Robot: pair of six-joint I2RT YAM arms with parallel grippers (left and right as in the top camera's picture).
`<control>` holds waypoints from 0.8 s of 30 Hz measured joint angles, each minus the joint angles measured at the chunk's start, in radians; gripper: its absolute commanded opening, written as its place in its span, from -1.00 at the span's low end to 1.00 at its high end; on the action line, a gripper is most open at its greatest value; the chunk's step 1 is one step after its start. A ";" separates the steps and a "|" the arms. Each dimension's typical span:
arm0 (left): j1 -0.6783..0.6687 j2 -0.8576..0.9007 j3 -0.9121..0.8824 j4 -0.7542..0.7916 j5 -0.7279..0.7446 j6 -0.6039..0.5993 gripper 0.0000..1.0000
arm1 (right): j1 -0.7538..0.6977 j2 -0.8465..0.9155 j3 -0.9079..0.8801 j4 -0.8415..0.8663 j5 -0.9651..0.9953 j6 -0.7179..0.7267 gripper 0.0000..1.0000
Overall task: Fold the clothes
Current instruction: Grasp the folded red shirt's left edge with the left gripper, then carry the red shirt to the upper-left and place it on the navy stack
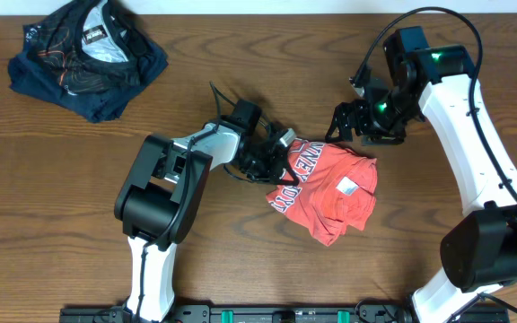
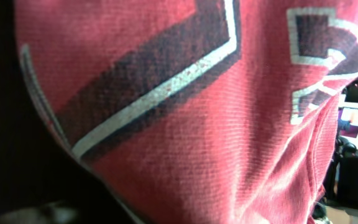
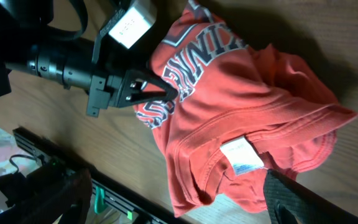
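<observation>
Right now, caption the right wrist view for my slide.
Left gripper shut on lettered edge of crumpled coral-red cotton T-shirt on a wooden table.

White-outlined navy block letters across the T-shirt (image 3: 241, 106) front, above the neck tag (image 3: 244, 155), are creased; no whole word reads. The tag's print is too small.
</observation>
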 measured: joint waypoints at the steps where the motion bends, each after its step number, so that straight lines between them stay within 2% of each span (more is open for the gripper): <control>1: -0.001 0.000 0.000 0.026 -0.005 -0.016 -0.88 | 0.000 0.000 0.000 -0.003 0.000 0.000 0.72; 6: 0.025 0.000 0.000 0.179 -0.060 -0.089 -0.88 | 0.000 0.000 0.000 -0.024 0.001 -0.003 0.69; 12: 0.140 0.002 -0.001 0.377 -0.140 -0.122 -0.88 | 0.000 0.000 0.000 -0.042 0.012 -0.007 0.68; 18: 0.272 0.004 0.002 0.532 -0.263 -0.119 -0.86 | 0.000 0.000 0.000 -0.076 0.016 -0.008 0.68; 24: 0.377 0.008 0.005 0.780 -0.346 -0.068 -0.88 | 0.000 0.000 0.000 -0.114 0.037 -0.010 0.67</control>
